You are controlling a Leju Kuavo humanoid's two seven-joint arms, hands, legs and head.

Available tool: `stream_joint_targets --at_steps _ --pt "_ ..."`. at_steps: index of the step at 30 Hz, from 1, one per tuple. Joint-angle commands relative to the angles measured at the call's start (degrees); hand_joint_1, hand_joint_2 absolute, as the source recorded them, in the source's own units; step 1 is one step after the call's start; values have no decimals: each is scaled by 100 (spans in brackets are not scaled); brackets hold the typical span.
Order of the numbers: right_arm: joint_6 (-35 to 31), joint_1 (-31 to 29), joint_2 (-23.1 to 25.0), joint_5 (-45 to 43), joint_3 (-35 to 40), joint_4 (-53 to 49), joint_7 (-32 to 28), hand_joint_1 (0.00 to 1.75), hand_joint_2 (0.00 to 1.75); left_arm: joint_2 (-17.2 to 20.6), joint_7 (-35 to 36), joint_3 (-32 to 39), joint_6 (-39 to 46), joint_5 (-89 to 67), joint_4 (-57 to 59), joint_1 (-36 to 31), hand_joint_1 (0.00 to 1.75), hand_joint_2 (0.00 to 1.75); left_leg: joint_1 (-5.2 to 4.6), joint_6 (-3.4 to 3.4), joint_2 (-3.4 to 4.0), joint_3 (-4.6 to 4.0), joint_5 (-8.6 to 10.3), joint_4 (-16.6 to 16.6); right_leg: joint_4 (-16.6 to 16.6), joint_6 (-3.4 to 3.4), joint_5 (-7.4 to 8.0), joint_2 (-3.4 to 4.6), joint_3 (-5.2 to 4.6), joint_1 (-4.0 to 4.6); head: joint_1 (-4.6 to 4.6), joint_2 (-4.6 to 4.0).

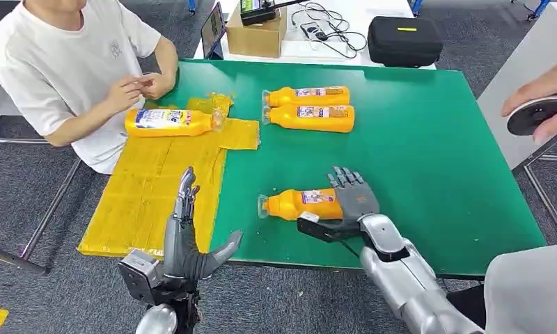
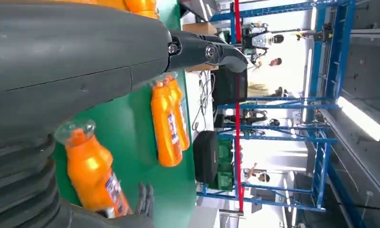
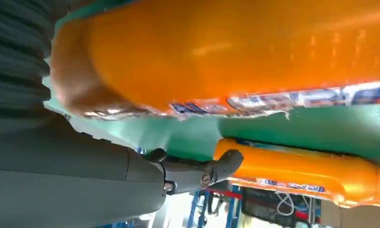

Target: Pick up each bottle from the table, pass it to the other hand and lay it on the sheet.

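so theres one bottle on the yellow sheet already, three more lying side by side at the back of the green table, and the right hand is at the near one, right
Not quite: two bottles lie side by side at the back of the green table, not three, as the head view shows. One bottle is on the yellow sheet, and the right hand is at the near bottle.

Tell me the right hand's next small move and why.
Probably close the right hand on the near bottle: its fingers lie over the bottle's base end and the thumb sits on the near side, but the bottle still lies on the table. The left hand waits open.
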Motion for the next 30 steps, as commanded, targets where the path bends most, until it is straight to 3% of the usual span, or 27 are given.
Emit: stream_joint_targets --at_steps 1,8,14,15,16,25,26,27,30 --pt "33 -491 246 -15 193 905 36 0 175 30 29 -75 13 1 399 -190 0 175 -2 -2 0 19 -5 -5 -5 -6 -7 -5 20 0 2 0" --pt "398 -737 369 -94 316 1177 -16 0 175 16 45 -38 14 -3 453 -295 0 175 -3 -4 4 23 -10 -3 -3 -12 -9 -3 25 0 2 0" --pt "1660 -1384 577 -512 326 1961 309 0 175 -13 129 9 -42 -73 785 -611 0 175 -4 -4 4 20 -5 -3 -1 -11 -5 -3 18 -1 0 0" --pt "1694 -1421 548 -507 359 1999 301 141 175 6 183 -8 -91 -76 849 -652 0 175 -3 -2 2 14 -2 -3 -2 -7 -3 -3 13 -1 2 0" --pt "1700 -1403 527 -552 344 2007 260 175 175 30 199 -33 -101 -123 872 -663 0 175 -1 -4 1 21 -3 -2 -2 -10 -6 -6 21 2 2 0" --pt "1681 -1310 461 -674 326 1988 105 175 175 39 208 -44 -104 -145 877 -646 0 175 -2 -1 -6 23 -4 -4 -6 -7 -8 -11 27 0 2 0" --pt "1545 -1200 501 -960 89 1893 -46 155 175 51 206 -50 -97 -157 834 -626 0 175 1 -3 -6 37 -9 -4 -8 -11 -12 -13 42 3 0 0" --pt "1517 -1131 499 -1106 -21 1881 -62 175 175 61 182 -68 -51 -225 821 -623 0 175 -1 -2 -5 26 -5 -4 -7 -8 -8 -11 30 1 2 0" --pt "1494 -1069 373 -1139 115 1855 -228 175 175 101 182 -111 -28 -267 848 -652 0 175 3 -4 -8 35 -8 -5 -10 -13 -11 -15 41 5 2 0"
